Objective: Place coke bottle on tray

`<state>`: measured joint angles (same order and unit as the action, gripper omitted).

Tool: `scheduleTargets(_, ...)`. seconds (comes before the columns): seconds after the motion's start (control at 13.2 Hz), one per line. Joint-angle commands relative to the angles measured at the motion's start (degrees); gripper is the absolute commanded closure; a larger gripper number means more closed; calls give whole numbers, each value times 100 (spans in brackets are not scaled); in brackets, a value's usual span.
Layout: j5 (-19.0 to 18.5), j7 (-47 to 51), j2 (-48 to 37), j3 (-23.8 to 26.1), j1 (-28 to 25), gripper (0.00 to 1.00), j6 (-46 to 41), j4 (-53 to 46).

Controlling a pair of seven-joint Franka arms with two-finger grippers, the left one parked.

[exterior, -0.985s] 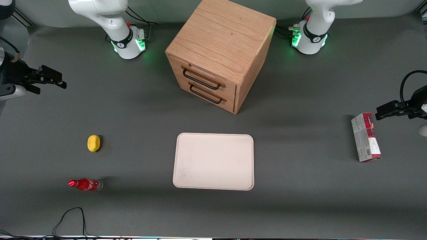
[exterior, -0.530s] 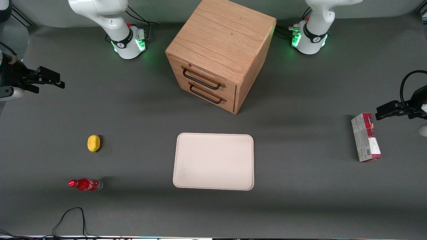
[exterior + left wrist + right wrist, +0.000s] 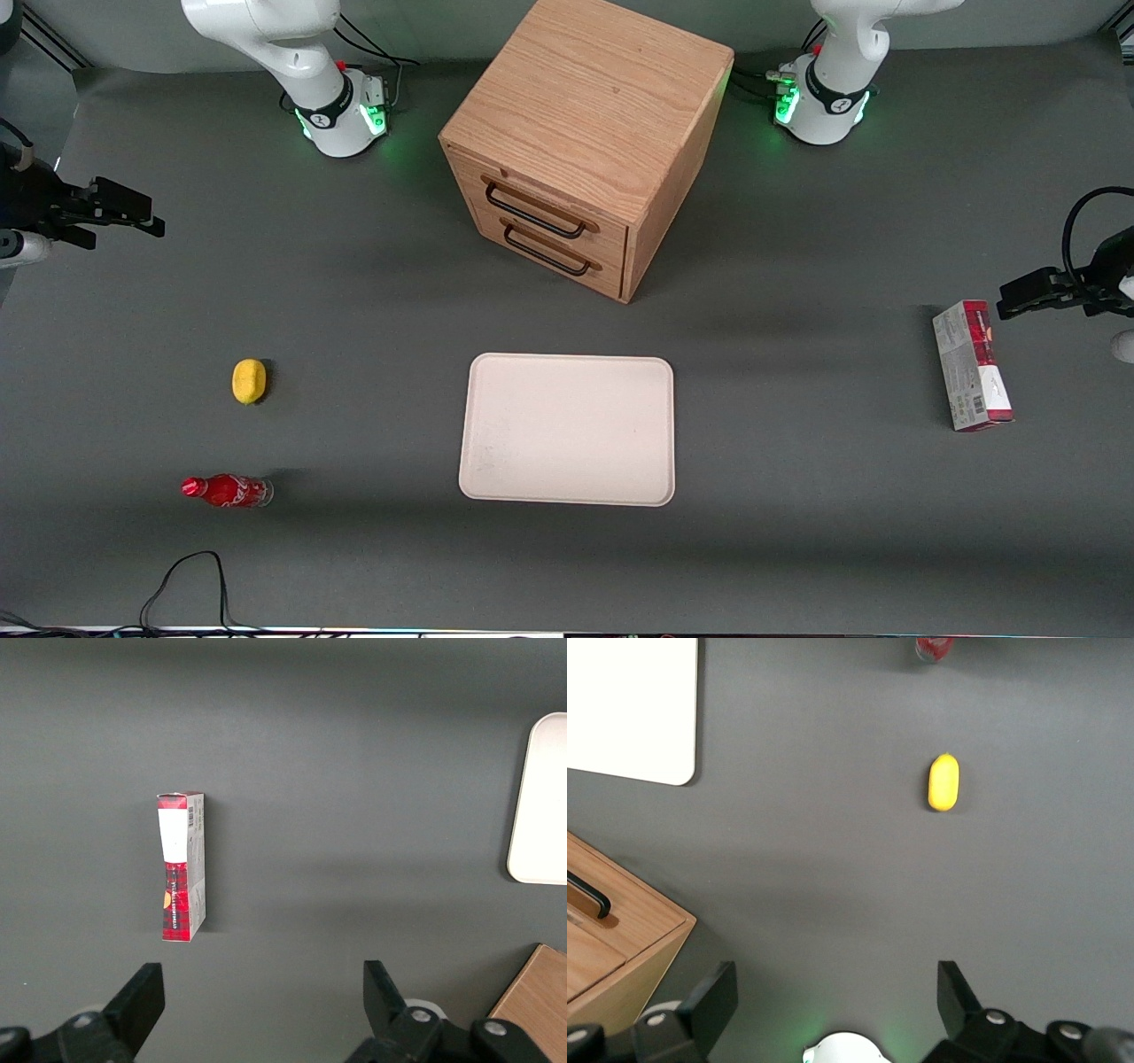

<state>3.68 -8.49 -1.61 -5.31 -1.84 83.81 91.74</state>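
Our gripper (image 3: 146,219) hangs above the table with its jaws spread wide and nothing between them.

The coke bottle (image 3: 227,490) lies on its side on the table, well away from our jaws and nearer to the front camera. The lemon (image 3: 249,381) sits between the jaws and the bottle. The tray (image 3: 567,430) lies flat, well apart from our jaws, in front of the wooden drawer cabinet (image 3: 580,142).

dark grey table (image 3: 797,532) | wooden drawer cabinet (image 3: 585,142) | black cable (image 3: 190,576) at edge
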Motion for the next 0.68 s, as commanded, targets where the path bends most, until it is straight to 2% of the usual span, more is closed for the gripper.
scheduleTargets(0.0,-95,76,686,-5,-9,0,-233,-953)
scheduleTargets(0.3,-87,67,2432,-128,96,0,-514,-2858)
scheduleTargets(0.61,-60,-55,4279,55,806,0,-174,-4547)
